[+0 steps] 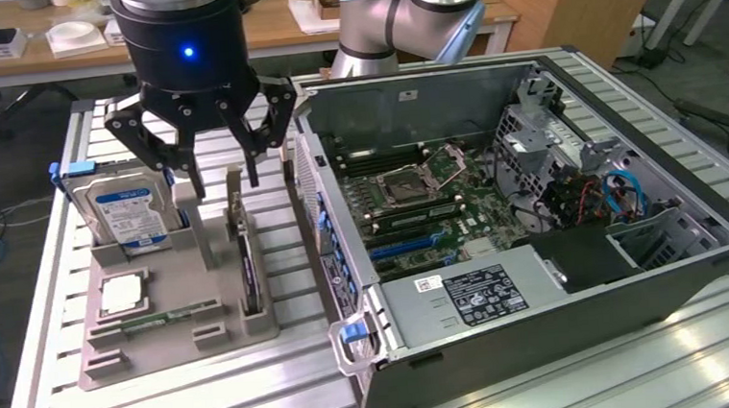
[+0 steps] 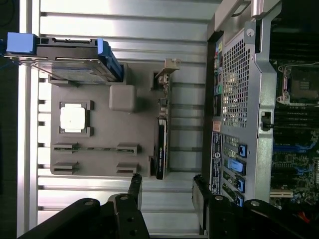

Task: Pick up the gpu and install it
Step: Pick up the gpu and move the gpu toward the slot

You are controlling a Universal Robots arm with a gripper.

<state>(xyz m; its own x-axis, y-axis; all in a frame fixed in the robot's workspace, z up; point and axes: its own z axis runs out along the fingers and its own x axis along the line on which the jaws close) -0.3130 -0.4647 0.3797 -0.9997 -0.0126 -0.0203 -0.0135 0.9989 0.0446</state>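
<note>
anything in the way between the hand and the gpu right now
Nothing visible is. The open hand hangs above the gpu, which stands on edge in a slot of the grey tray. The hard drive stands upright in the tray toward the exterior view's left, beside that path, not in it.

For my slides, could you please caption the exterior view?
Gripper, jaws open, hovers above the gpu standing edge-on in its tray beside the computer case.

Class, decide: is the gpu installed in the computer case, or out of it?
Out. The gpu stands on edge in the grey holder tray, beside the open case.
</note>
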